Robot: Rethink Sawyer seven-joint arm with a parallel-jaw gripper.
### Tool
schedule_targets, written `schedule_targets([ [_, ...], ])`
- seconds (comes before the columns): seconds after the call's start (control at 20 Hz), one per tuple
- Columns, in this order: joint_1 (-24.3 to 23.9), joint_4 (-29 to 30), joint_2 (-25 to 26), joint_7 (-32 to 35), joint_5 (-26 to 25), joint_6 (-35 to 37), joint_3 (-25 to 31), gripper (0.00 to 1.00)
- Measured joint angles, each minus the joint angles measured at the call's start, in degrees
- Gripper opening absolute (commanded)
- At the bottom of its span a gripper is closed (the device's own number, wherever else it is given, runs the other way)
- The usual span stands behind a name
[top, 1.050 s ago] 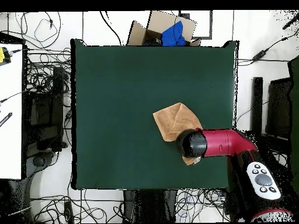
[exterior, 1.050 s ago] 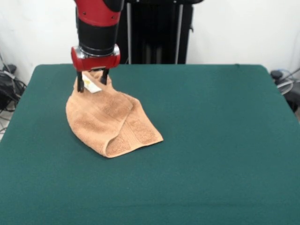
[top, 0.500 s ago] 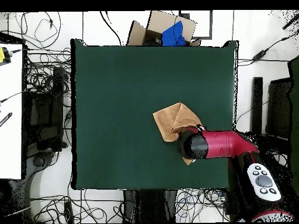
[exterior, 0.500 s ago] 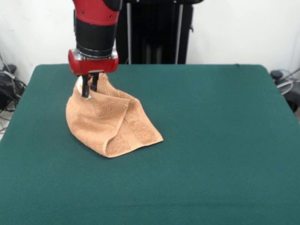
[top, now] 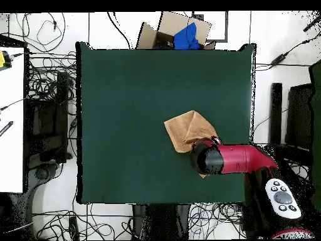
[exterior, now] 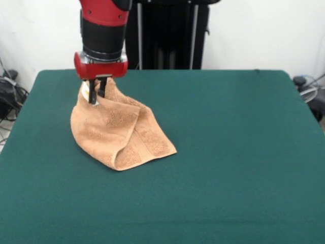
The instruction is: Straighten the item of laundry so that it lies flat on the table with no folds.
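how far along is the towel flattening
Early stage. Done: the gripper is shut on the towel's far corner. In hand: that corner is pinched up off the table. Left: the towel lies doubled over with a fold along its front, so all the spreading flat remains.

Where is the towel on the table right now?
In the front view the towel lies folded on the left half of the green table, its far corner pinched by the gripper; overhead it sits beside the arm.
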Motion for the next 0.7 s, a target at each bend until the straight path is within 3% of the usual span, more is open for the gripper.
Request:
schedule_targets([
  [0.7, 4.2, 0.6, -1.2, 0.0, 3.6, 0.1, -1.5, 0.00],
])
